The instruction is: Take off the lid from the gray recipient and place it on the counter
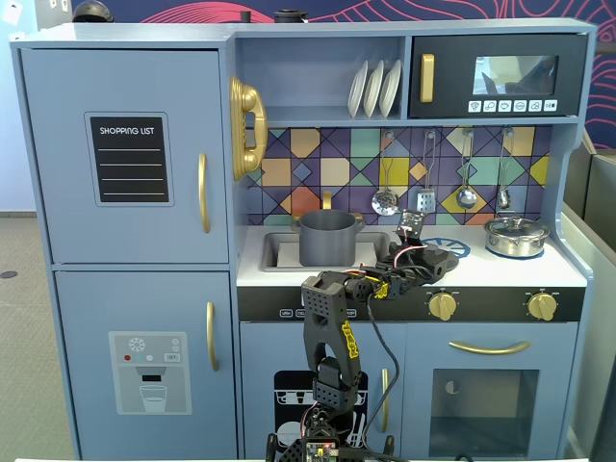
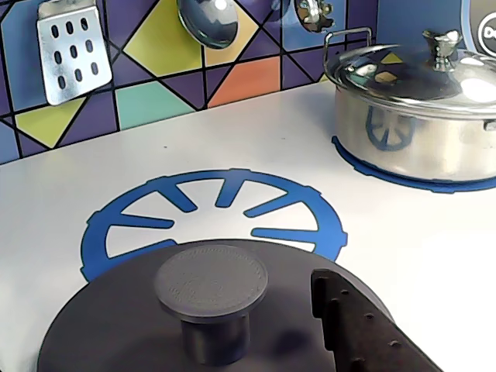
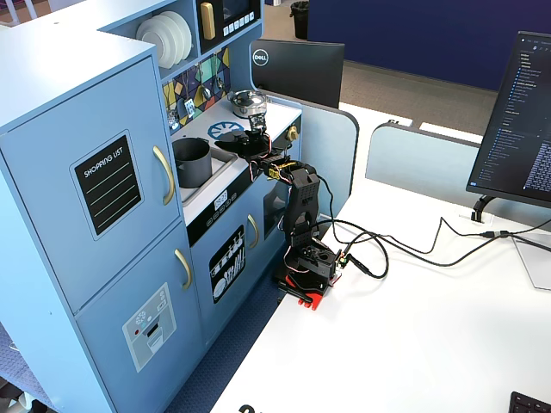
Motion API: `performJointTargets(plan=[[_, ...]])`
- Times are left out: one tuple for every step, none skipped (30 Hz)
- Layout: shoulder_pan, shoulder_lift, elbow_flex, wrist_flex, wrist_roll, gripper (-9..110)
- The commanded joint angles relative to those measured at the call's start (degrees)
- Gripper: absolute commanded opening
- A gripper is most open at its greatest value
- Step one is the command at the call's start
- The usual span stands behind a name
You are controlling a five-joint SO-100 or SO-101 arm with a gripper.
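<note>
The dark-gray lid with its center knob lies flat on the white counter, covering the near edge of the blue burner ring. In the wrist view one black finger stands right of the knob, apart from it; the other finger is out of frame. In a fixed view my gripper hovers low over the lid. The gray recipient stands uncovered in the sink, left of the gripper, and also shows in the other fixed view.
A shiny silver pot with its lid stands on the far right burner. A slotted spatula and ladles hang on the tiled back wall. Stove knobs sit on the front edge below the counter.
</note>
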Motion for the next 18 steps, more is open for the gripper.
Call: performJointTargets(plan=[[0.53,3.25,-2.29,-0.97,0.97,52],[0.53,3.96,-3.25,-0.26,0.88,51],[0.62,4.83,-4.13,1.05,0.70,51],[0.62,5.89,-5.01,2.29,0.70,50],[0.62,7.38,-5.45,3.69,0.62,50],[0.53,8.96,-5.80,4.92,0.97,50],[0.44,10.55,-6.06,5.80,1.49,50],[0.44,12.39,-6.15,6.68,1.76,50],[0.44,14.77,-6.24,8.00,2.20,50],[0.35,17.67,-6.24,10.63,2.64,49],[0.44,20.92,-6.24,14.15,2.64,47],[0.62,24.43,-5.98,18.37,2.55,44],[0.35,28.65,-5.36,23.73,3.08,39],[-0.35,32.96,-5.19,31.11,3.52,32],[-1.41,37.18,-5.19,39.46,3.60,23],[-2.72,41.13,-5.10,46.58,4.57,17],[-4.31,44.74,-4.83,53.44,6.15,12],[-6.15,48.16,-4.83,60.64,7.21,7]])
